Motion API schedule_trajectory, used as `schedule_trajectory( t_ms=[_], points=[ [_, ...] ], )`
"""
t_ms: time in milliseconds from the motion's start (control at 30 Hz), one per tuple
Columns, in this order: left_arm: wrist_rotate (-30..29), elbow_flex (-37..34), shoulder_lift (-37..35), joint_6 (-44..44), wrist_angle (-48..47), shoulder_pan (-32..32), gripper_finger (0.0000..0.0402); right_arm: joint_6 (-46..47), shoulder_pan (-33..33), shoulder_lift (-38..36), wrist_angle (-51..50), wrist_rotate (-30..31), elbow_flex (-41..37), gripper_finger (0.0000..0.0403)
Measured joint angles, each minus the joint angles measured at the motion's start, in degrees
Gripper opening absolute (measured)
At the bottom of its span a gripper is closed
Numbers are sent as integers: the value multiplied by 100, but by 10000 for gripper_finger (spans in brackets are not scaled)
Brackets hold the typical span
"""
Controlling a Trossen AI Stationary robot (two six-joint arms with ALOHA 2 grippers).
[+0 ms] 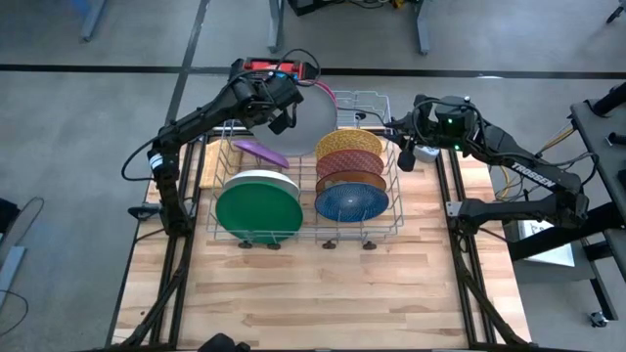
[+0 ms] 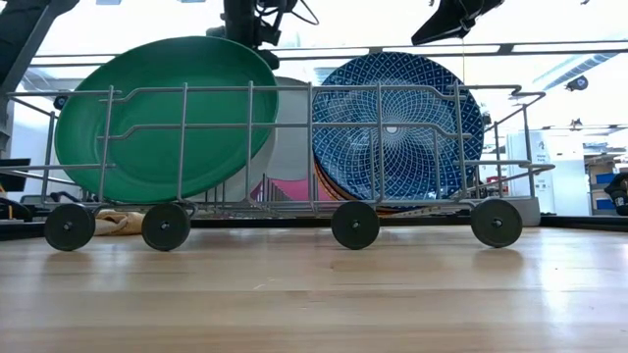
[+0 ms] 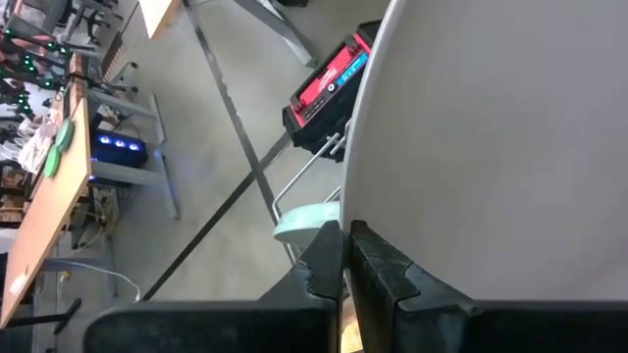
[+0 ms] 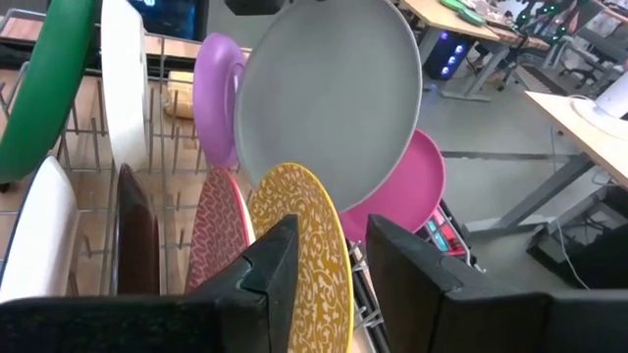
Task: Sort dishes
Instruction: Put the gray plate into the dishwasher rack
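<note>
A silver wire rack [image 1: 391, 200] stands mid-table with dishes on edge in it. Its left row holds green [image 1: 257, 210], white [image 1: 259, 179] and purple [image 1: 262, 152] plates. Its right row holds patterned blue [image 1: 352, 202], brown [image 1: 350, 180], maroon [image 1: 349, 162] and yellow [image 1: 349, 144] plates. A pink plate [image 4: 412, 186] stands at the far end. My left gripper [image 1: 284, 115] is shut on a grey plate [image 1: 311, 117] over the rack's far part. My right gripper [image 1: 404, 156] hangs open beside the rack's right side, its fingers [image 4: 285, 260] short of the yellow plate [image 4: 304, 245]. My left gripper pinches the grey plate's rim [image 3: 355, 211] between its two fingers, one on each face. In the right wrist view it comes at the plate's upper edge [image 4: 294, 12] from above. The plate hangs on edge, tilted; its lower edge is hidden behind the yellow plate.
A red and black device [image 1: 279, 68] sits at the table's far edge behind the rack. A pale wooden piece [image 1: 209, 164] lies left of the rack. Bare wooden tabletop [image 1: 313, 293] stretches from the rack's wheels [image 2: 354, 225] to the near edge.
</note>
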Motion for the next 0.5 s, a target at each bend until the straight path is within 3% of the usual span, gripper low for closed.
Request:
schedule_trajectory(
  t_ms=[233,500],
  points=[
    [279,-36,0,52,0,2,5,-1,0,0,0,0,-62,110],
    [339,-303,1,87,-31,2,43,-1,0,0,-1,0,-103,106]
  ],
)
